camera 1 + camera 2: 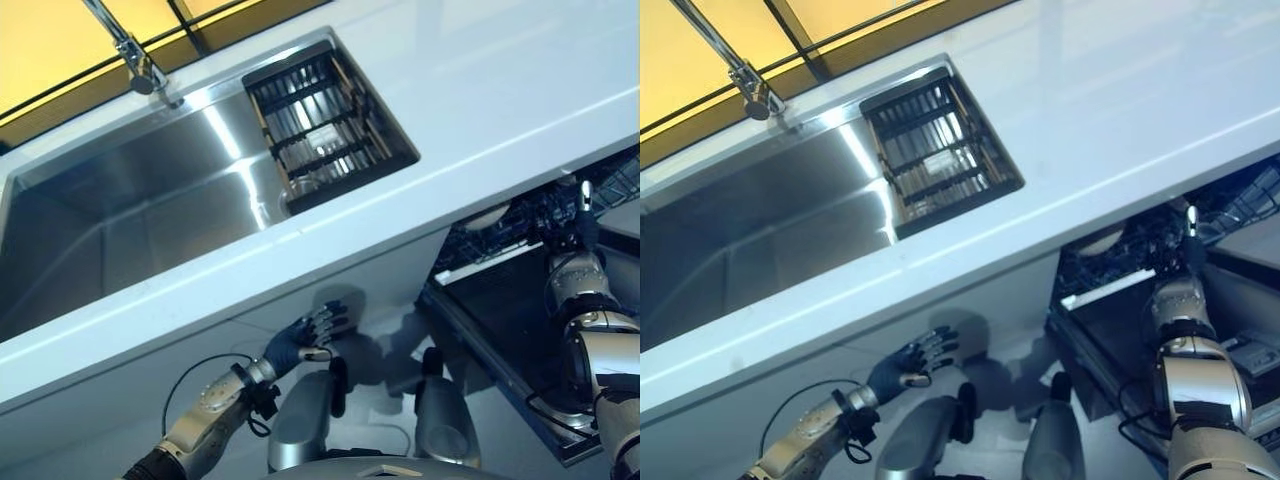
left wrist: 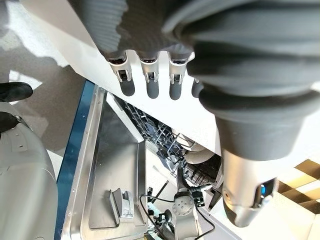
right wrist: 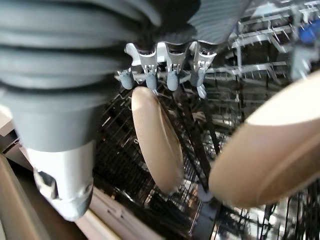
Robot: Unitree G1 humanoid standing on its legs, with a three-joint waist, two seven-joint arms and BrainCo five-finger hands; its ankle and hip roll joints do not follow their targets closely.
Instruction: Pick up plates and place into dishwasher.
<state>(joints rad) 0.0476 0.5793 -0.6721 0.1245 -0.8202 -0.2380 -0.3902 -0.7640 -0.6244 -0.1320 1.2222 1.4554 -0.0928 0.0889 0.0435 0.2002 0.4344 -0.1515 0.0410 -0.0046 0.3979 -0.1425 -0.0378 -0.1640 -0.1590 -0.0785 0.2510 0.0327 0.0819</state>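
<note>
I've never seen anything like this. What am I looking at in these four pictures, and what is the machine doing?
It is a humanoid robot loading a dishwasher. The two wide pictures come from cameras in its head, looking down at a white counter with a steel sink, a tap and a dark rack set in the sink. Below the counter on the right is the open dishwasher.

The other two pictures come from cameras on its wrists. The right hand is reaching into the dishwasher rack, its fingers at the rim of a beige plate standing on edge; I cannot tell if it grips it. A second plate stands nearby. The left hand hangs in front of the cabinet with relaxed fingers, holding nothing.
</note>
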